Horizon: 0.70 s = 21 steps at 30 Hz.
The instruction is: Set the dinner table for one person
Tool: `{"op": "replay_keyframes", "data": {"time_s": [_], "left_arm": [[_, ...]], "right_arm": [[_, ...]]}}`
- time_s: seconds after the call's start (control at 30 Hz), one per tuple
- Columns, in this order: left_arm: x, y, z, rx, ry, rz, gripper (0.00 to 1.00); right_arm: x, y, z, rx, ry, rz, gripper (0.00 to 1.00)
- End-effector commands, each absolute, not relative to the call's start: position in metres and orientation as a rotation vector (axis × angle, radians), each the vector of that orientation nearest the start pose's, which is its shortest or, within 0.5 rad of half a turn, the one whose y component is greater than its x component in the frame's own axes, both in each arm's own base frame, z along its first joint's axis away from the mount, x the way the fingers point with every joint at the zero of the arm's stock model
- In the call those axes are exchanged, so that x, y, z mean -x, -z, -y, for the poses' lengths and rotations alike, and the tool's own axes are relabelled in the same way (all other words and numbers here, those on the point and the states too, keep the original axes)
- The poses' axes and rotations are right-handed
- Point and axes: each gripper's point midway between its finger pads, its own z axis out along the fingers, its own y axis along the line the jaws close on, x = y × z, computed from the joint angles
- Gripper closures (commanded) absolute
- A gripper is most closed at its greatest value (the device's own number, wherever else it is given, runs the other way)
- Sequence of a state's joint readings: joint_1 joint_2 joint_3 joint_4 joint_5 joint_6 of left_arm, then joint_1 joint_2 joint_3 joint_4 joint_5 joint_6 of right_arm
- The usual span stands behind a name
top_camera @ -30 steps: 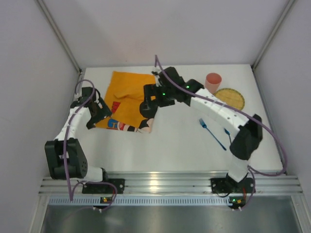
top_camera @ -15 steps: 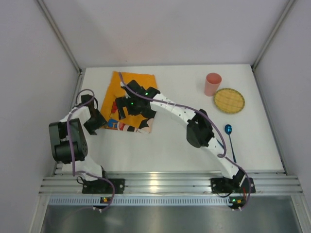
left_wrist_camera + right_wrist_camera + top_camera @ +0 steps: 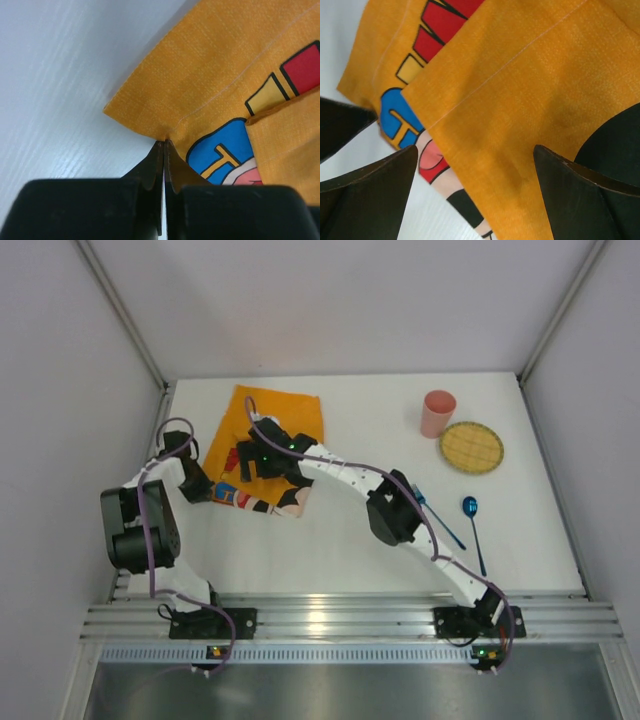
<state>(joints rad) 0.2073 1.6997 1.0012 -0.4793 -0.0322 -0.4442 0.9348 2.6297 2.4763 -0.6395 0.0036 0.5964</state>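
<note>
The dinner table (image 3: 340,545) is a white tabletop. A folded orange cartoon cloth (image 3: 270,420) lies at its back left. My left gripper (image 3: 208,491) sits at the cloth's near left corner. In the left wrist view its jaws (image 3: 164,143) are pinched together on the hem of the cloth (image 3: 215,75), which puckers at the tips. My right gripper (image 3: 252,462) hovers over the middle of the cloth, and its jaws (image 3: 475,150) stand wide apart above the folded layer of the cloth (image 3: 520,85), holding nothing.
A pink cup (image 3: 438,412) and a yellow woven plate (image 3: 472,447) stand at the back right. A blue fork (image 3: 438,518) and a blue spoon (image 3: 473,532) lie at the right, beside my right arm's forearm. Grey walls close in both sides.
My left gripper has shut on the cloth's corner. My right arm has swung left from the cloth's right edge to over its middle, still open.
</note>
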Motion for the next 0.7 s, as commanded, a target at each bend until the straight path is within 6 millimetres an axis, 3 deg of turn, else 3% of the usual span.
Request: {"op": "replay_keyframes", "data": {"time_s": [0.0, 0.17, 0.23, 0.47, 0.67], "left_arm": [[-0.311, 0.000, -0.028, 0.862, 0.140, -2.698, 1.00], [-0.313, -0.008, -0.012, 0.778, 0.150, -2.705, 1.00], [-0.315, -0.015, -0.006, 0.761, 0.177, -2.699, 1.00], [-0.321, -0.054, 0.011, 0.666, 0.200, -2.649, 1.00], [-0.295, -0.085, 0.028, 0.613, 0.221, -2.625, 1.00]], "right_arm": [[-0.361, -0.059, -0.559, 0.396, -0.693, -2.406, 0.00], [-0.326, -0.062, -0.580, 0.510, -0.694, -2.374, 0.00], [-0.320, -0.063, -0.585, 0.518, -0.706, -2.367, 0.00], [-0.325, -0.061, -0.582, 0.543, -0.667, -2.345, 0.00], [-0.335, -0.043, -0.562, 0.499, -0.511, -2.362, 0.04]]}}
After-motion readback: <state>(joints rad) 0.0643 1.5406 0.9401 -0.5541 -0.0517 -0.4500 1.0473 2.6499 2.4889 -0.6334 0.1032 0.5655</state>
